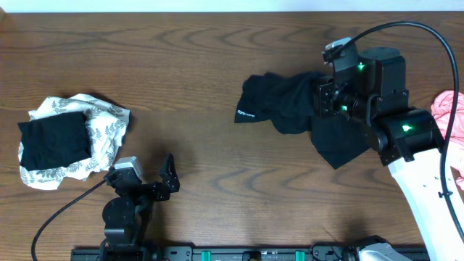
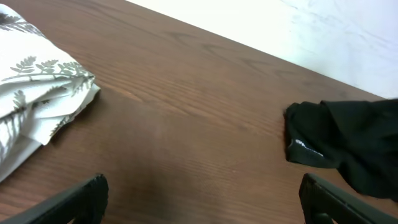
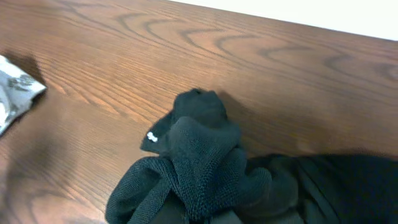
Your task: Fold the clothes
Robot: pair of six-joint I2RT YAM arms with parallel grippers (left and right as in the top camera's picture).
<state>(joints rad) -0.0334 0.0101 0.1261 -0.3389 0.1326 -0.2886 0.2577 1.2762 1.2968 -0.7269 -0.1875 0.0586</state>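
Note:
The clothes lie in separate heaps. A black shirt (image 1: 286,109) with small white lettering lies crumpled at the right centre of the table. My right gripper (image 1: 321,98) is shut on its right part. In the right wrist view the bunched black shirt (image 3: 205,155) covers the right gripper (image 3: 205,214) and hides the fingers. At the left lies a white leaf-print piece (image 1: 109,123) with a black piece (image 1: 54,141) on top. My left gripper (image 1: 145,180) stands open near the front edge, holding nothing. Its fingers (image 2: 81,199) are spread wide over bare wood.
A pink piece (image 1: 449,109) lies at the right edge, partly behind the right arm. The left wrist view shows the leaf-print piece (image 2: 37,93) at the left and the black shirt (image 2: 354,143) at the right. Brown wooden table (image 1: 188,72).

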